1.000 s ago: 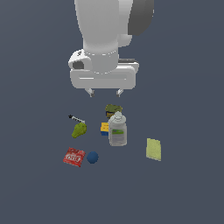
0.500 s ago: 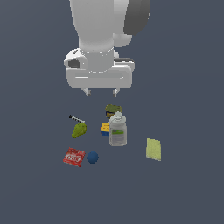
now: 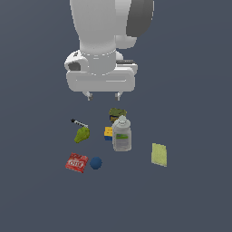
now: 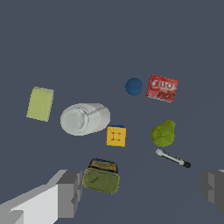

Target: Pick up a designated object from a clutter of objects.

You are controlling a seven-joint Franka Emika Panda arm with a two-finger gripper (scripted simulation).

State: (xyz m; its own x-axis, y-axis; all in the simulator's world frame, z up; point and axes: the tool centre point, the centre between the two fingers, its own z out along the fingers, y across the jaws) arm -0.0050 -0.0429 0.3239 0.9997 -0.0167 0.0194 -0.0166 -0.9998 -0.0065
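A: Lining up over the pen-like stick (image 4: pixel 173 158) comes first, I'd say. The gripper (image 3: pixel 104 95) hangs high above the counter (image 3: pixel 190 90) with its jaws spread wide and holding nothing. The stick lies flat just beside the green lump (image 3: pixel 82 134), towards the exterior view's left of the clutter.

B: So shift that way, turn the jaws across the stick's narrow width, then descend?

A: Yes, and keep one finger out of the lump; they look almost touching.

B: What does the wrist view add?

A: It shows the stick's full length, black tip and the sliver of gap to the lump. The exterior view barely resolves it, but shows the gripper's height and the clear jar (image 3: pixel 122 134) standing tall nearby.
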